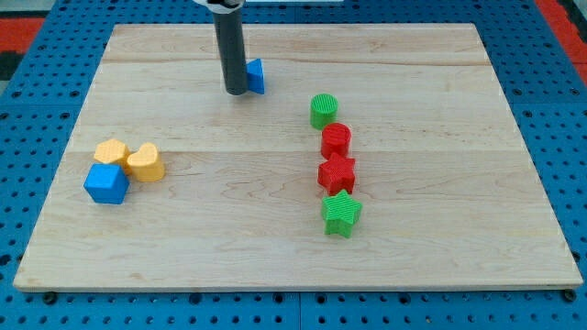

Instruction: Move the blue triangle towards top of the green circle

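Observation:
The blue triangle (255,76) lies near the view's top, left of centre, partly hidden by my rod. My tip (236,92) rests on the board right against the triangle's left side. The green circle (323,111) stands to the right of and a little below the triangle, at the top of a column of blocks.
Below the green circle in a column are a red circle-like block (336,140), a red star (337,174) and a green star (342,214). At the view's left a yellow hexagon (111,152), a yellow heart (145,162) and a blue cube (106,183) cluster together on the wooden board (440,257).

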`<action>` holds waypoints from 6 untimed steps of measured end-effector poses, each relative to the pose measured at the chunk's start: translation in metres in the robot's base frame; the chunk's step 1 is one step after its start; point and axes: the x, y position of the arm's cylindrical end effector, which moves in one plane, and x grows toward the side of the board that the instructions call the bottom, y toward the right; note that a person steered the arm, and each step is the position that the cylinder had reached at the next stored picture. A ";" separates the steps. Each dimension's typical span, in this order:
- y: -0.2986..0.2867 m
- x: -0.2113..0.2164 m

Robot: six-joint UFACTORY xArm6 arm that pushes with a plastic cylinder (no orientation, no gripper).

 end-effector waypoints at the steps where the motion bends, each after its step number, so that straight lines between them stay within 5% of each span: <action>1: -0.033 -0.017; 2: -0.014 -0.067; 4: -0.039 -0.039; 6: 0.039 -0.031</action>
